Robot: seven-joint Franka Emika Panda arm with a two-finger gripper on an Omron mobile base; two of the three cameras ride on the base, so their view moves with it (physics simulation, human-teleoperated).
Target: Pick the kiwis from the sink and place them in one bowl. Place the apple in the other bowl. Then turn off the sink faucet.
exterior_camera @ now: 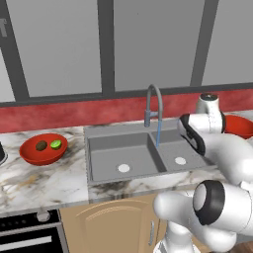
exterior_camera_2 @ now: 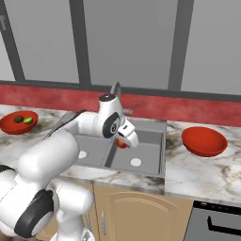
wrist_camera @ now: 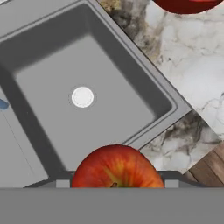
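- The gripper (exterior_camera_2: 123, 141) holds the apple (wrist_camera: 117, 167), its jaws clamped on the fruit from either side; in the hand view the apple sits right at the gripper's base, and in the right base view it shows as a red-orange spot just under the hand.
- The apple hangs in the gripper above the right basin of the sink (wrist_camera: 52, 57), clear of the basin floor and its white drain (wrist_camera: 82, 96).
- Both kiwis (exterior_camera: 48, 145) already lie in the red bowl (exterior_camera: 34, 154) far off to the gripper's left on the tabletop (exterior_camera_2: 197, 172), the dark one touching or just beside the lime one. That part of the task looks finished.
- The other bowl (exterior_camera_2: 203, 141) stands to the gripper's right, beyond the sink rim, and has nothing in it as far as the right base view shows. The apple must yet be carried there and let go.
- The sink faucet (exterior_camera: 154, 106) is behind the gripper, its arched spout over the divide between the basins; a thin blue stream (exterior_camera: 158, 133) falls from it, so the water is running and turning it off is left for last.
- The apple is nearly round, so it has no real long axis; a small stem mark shows low on its near face in the hand view.
- The kiwis are egg-shaped, but too small here to tell surely which way each one points.
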